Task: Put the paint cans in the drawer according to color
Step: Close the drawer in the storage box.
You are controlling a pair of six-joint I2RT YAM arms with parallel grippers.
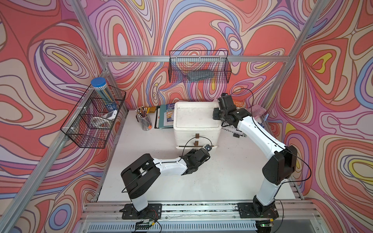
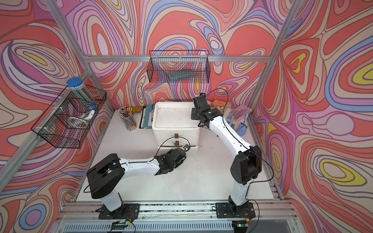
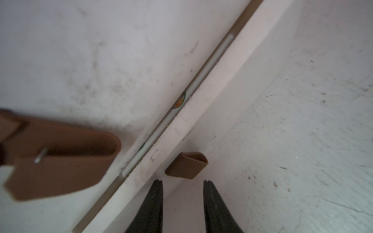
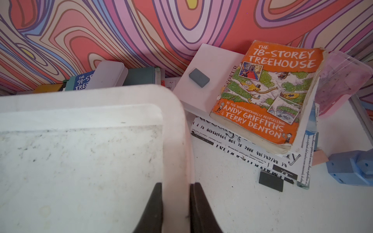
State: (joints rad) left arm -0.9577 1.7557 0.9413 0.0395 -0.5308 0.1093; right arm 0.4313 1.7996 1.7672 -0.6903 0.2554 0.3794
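1. The left gripper (image 3: 182, 181) has its black fingers a narrow gap apart with nothing between them. It hovers just in front of the small brown tab handle (image 3: 186, 165) on the lowest drawer (image 3: 214, 125).
2. That drawer stands out from the white plastic drawer chest (image 1: 193, 117) by only a thin slit.
3. In the slit shows a small round green-and-orange thing (image 3: 179, 100). I cannot tell whether it is a paint can.
4. The left wrist is tilted down. Its forearm lies low over the white table (image 1: 161, 141) and points right and far. The elbow is folded sharply above its base at the near left.
5. The right gripper (image 4: 175, 183) is clamped on the chest's top rim at its right edge, with one finger inside the rim and one outside.
6. The right wrist bends down. Its forearm slopes far and left from a high elbow above the near-right base.
7. Right of the chest, an orange paperback book (image 4: 268, 96) lies on a stack of papers.
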